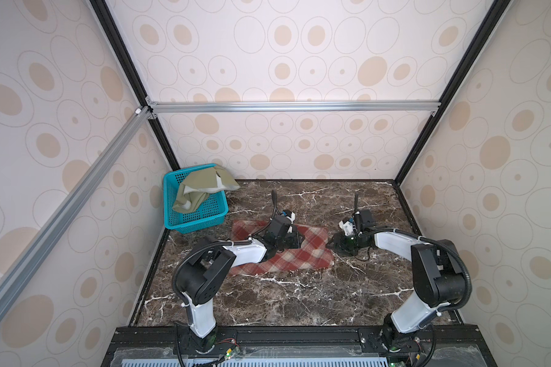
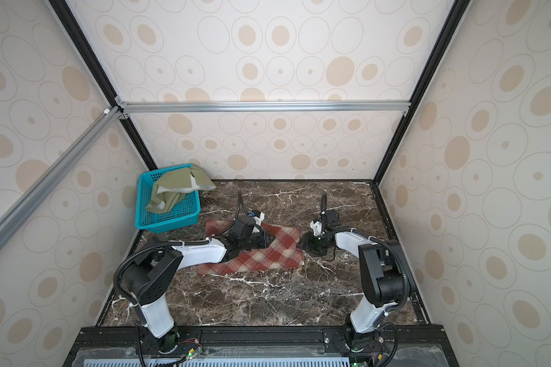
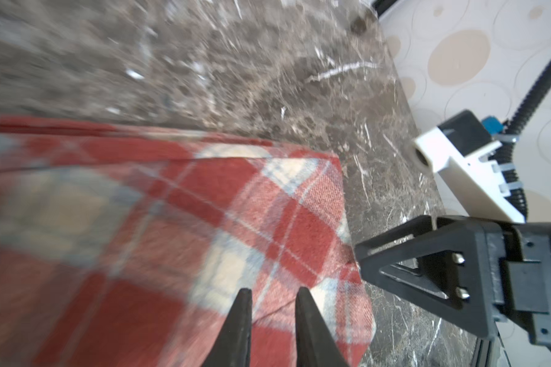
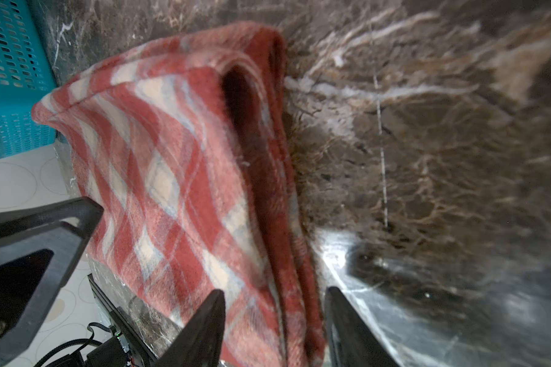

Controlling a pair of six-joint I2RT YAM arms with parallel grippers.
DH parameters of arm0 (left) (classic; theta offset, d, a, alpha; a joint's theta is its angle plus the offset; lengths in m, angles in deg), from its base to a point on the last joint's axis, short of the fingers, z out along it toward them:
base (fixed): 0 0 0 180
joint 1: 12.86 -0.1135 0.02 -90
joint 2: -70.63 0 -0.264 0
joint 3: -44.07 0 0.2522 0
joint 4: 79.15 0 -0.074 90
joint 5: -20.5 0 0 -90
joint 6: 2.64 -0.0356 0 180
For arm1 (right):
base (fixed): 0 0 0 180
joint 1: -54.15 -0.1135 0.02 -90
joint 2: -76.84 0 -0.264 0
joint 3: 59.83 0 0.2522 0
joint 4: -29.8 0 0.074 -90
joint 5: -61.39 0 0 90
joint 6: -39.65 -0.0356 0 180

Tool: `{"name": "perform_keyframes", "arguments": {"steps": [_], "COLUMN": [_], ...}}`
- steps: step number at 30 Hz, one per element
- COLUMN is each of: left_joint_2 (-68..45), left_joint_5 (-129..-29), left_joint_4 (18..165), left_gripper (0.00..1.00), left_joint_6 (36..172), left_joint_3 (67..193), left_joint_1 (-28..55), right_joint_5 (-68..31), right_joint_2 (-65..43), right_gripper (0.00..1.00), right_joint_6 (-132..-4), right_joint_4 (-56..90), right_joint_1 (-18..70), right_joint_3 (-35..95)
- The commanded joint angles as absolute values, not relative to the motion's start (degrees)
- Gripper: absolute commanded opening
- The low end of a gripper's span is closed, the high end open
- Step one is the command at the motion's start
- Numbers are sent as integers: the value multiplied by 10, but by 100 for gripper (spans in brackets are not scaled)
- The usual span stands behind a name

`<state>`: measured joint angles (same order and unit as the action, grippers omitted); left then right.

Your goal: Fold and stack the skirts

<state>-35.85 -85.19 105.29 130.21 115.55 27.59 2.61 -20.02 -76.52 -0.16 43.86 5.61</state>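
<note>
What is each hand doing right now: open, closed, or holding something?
Left hand: barely parted over the plaid skirt; whether it grips cannot be told.
Right hand: open, astride the plaid skirt's edge.

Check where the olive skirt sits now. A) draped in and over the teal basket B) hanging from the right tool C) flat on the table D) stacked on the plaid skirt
A: the olive skirt is bunched in the teal basket and spills over its right rim, while the plaid skirt lies alone on the table.
</note>
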Motion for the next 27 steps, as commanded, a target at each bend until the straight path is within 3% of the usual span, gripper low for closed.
{"name": "perform_keyframes", "arguments": {"steps": [1, 6, 14, 27], "left_joint_2": [-394, -429, -471, -496], "left_joint_5": [-872, -882, -894, -893], "left_joint_4": [1068, 1044, 1018, 1028], "left_gripper": [24, 24, 23, 22], "left_joint_6": [1308, 1294, 1283, 1288], "left_joint_3": [1209, 1238, 1264, 1239], "left_joint_1": [290, 291, 292, 294], "right_joint_5": [41, 30, 42, 42], "right_joint_2": [-216, -219, -246, -273], "right_gripper": [53, 52, 41, 39], "right_joint_6": [-781, -779, -781, -794], "right_joint_4": [36, 31, 35, 46], "right_joint_1": [444, 444, 444, 444], "right_joint_3": [56, 59, 67, 55]}}
